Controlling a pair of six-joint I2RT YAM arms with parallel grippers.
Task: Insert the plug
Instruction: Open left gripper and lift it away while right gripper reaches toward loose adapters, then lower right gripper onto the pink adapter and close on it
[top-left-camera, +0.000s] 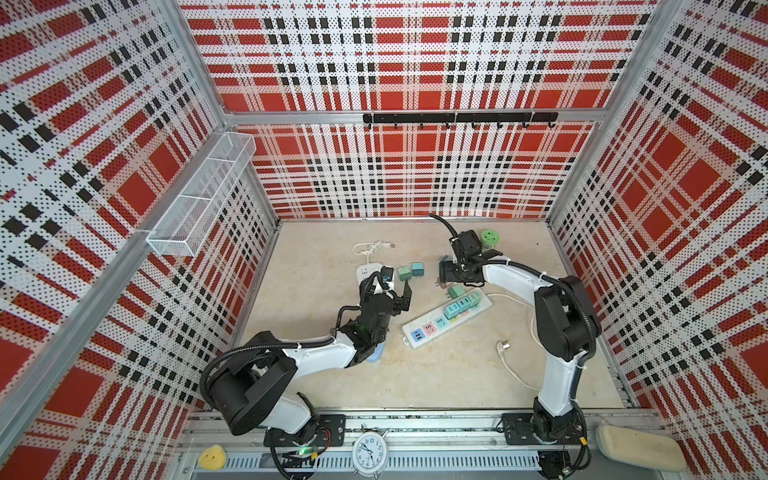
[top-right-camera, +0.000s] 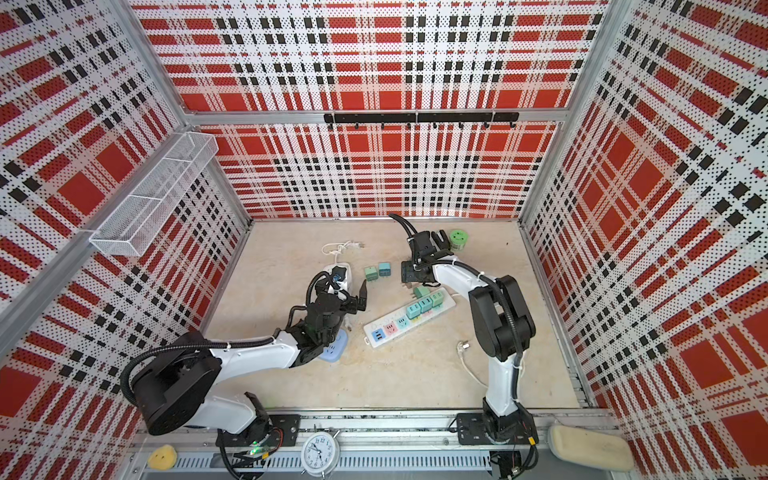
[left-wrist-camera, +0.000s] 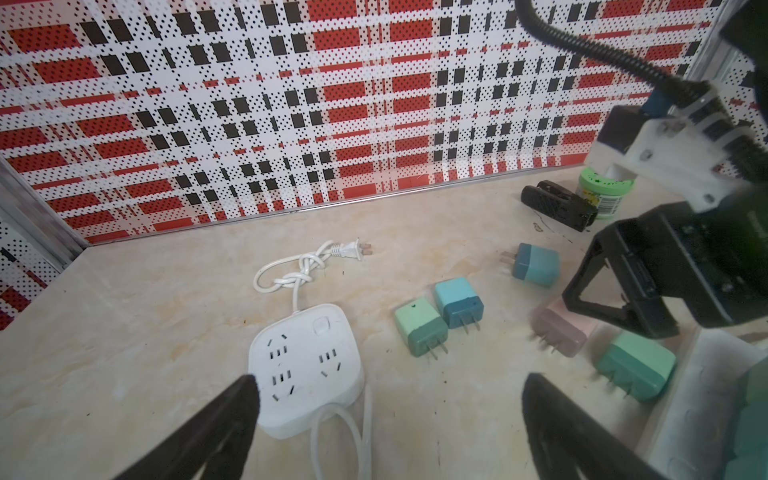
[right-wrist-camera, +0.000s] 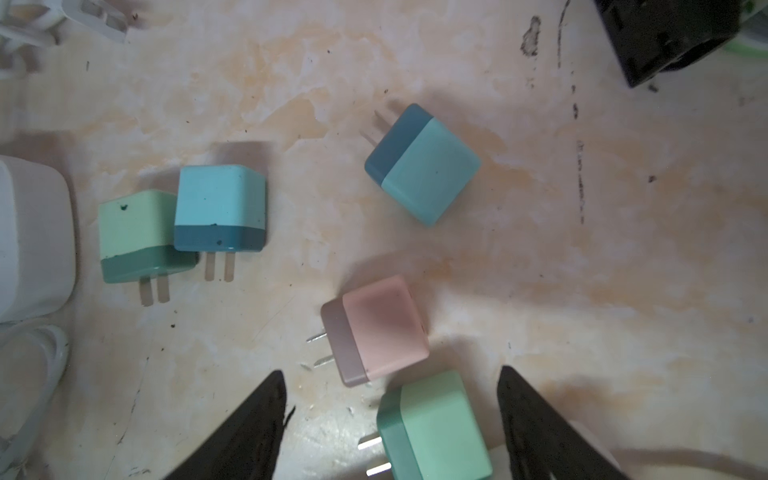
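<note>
Right wrist view gives you the clearest read: the right gripper (right-wrist-camera: 390, 372) moves spread open well above a mint-green cube plug (right-wrist-camera: 436, 428) lying on its side on the beige tabletop (right-wrist-camera: 582, 249). A gap shows below the fingers, so nothing is pinched. A pink cube plug (right-wrist-camera: 378, 328) lies just beside it.

In both top views your right arm rises from its base at 5 o'clock, elbow bent and forearm reaching toward 10 o'clock. Its wrist tips down at the 12 o'clock edge of the long white power strip (top-left-camera: 436, 324).

Your left arm stretches from 7 o'clock toward 1 o'clock. The left gripper (left-wrist-camera: 390, 377) hangs wide apart and empty near the square white socket block (left-wrist-camera: 305, 365).
</note>
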